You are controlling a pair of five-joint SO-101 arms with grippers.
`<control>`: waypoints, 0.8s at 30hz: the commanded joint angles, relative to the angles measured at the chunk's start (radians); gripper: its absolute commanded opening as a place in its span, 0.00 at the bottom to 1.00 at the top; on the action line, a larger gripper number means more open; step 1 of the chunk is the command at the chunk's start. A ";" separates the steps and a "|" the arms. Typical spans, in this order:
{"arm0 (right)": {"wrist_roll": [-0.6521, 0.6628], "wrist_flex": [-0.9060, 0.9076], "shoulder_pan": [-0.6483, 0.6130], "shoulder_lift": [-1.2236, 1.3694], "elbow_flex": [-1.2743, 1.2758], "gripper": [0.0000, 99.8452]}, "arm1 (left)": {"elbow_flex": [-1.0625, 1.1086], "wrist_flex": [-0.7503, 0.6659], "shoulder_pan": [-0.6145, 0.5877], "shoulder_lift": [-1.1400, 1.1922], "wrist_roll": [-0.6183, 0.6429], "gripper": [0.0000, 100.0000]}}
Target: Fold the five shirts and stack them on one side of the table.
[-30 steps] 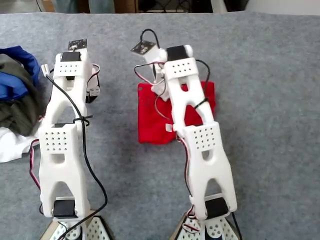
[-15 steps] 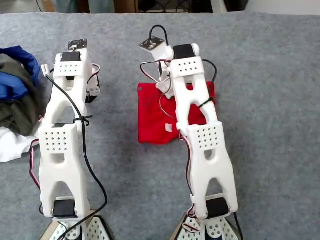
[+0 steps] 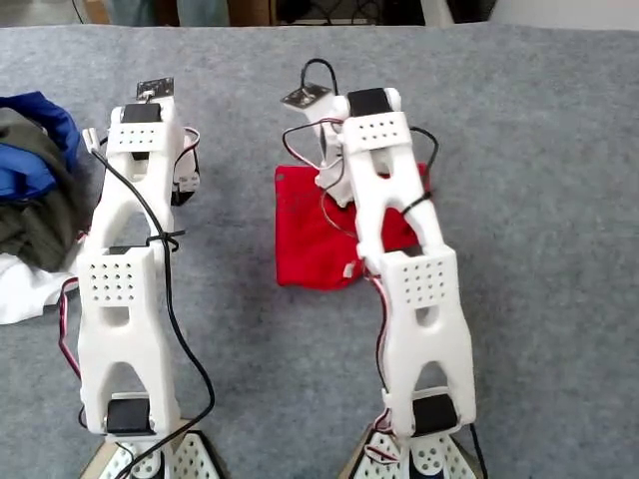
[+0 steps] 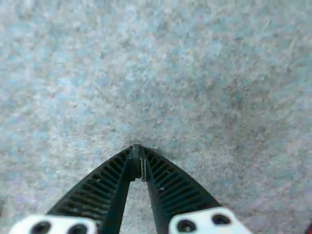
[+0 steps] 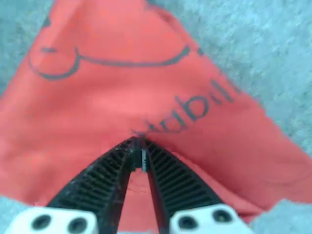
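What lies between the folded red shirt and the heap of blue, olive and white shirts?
In the high view, the white plastic left arm, over bare grey felt table.

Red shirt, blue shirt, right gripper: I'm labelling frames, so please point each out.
Red shirt (image 3: 305, 235), high view, bare left part of the cloth.
Blue shirt (image 3: 48, 112), high view, its upper fold.
Right gripper (image 5: 138, 145), right wrist view, where its closed tips meet.
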 commanded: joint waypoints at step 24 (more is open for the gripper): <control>0.124 -0.143 0.285 -0.518 0.476 0.01 | -0.025 -0.009 0.002 -0.071 0.002 0.03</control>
